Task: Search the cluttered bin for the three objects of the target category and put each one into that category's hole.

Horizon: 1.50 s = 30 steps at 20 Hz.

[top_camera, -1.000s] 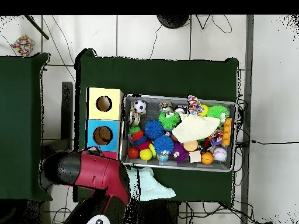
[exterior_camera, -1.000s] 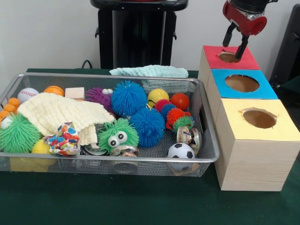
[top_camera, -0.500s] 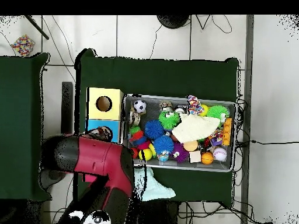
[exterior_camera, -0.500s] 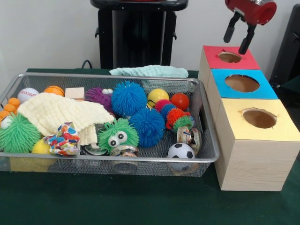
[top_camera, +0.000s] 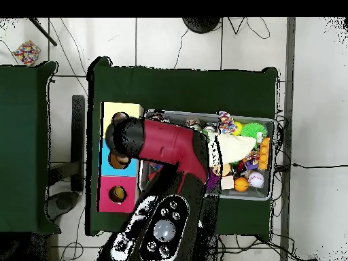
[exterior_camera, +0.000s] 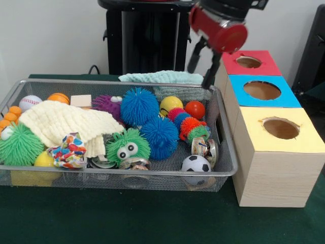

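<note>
Red-housed gripper (exterior_camera: 204, 68), fingers spread and empty, hovers over the wire bin's (exterior_camera: 226, 152) far right corner; descend straight onto one target.

Red arm (exterior_camera: 219, 28), black slim-fingered hand (exterior_camera: 202, 68).

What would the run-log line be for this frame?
hand: open, empty | position: above far right corner of wire bin, beside red box | bin contents: untouched clutter | phase: heading to search

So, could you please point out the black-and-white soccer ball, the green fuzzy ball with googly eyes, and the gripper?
Black-and-white soccer ball (exterior_camera: 196, 163), front view, its upper face.
Green fuzzy ball with googly eyes (exterior_camera: 128, 146), front view, just above its eyes.
Gripper (exterior_camera: 202, 67), front view, between its open fingertips.
</note>
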{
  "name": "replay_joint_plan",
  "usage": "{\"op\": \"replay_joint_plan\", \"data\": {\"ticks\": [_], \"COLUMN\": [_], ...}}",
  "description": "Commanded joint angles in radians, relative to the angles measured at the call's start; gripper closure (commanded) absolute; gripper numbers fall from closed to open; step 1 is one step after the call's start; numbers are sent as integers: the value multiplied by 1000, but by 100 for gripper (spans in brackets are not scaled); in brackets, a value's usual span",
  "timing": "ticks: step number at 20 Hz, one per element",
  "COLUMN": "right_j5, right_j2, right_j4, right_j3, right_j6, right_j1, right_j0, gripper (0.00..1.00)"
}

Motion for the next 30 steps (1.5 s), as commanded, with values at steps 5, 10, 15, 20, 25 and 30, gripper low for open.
{"op": "replay_joint_plan", "data": {"ticks": [5,10,15,20,25,30], "right_j5": [-16,-23,-28,-91,-110,-211], "right_j2": [304,345,368,395,354,392], "right_j4": [-243,-325,-346,-382,-453,-505], "right_j3": [-131,-93,-44,-39,-90,-93], "right_j6": [-432,-442,-365,-336,-301,-328], "right_j1": [115,102,81,114,153,187], "right_j0": [-132,-149,-148,-206,-212,-259], "gripper": [0,0,0,0,0,0]}}
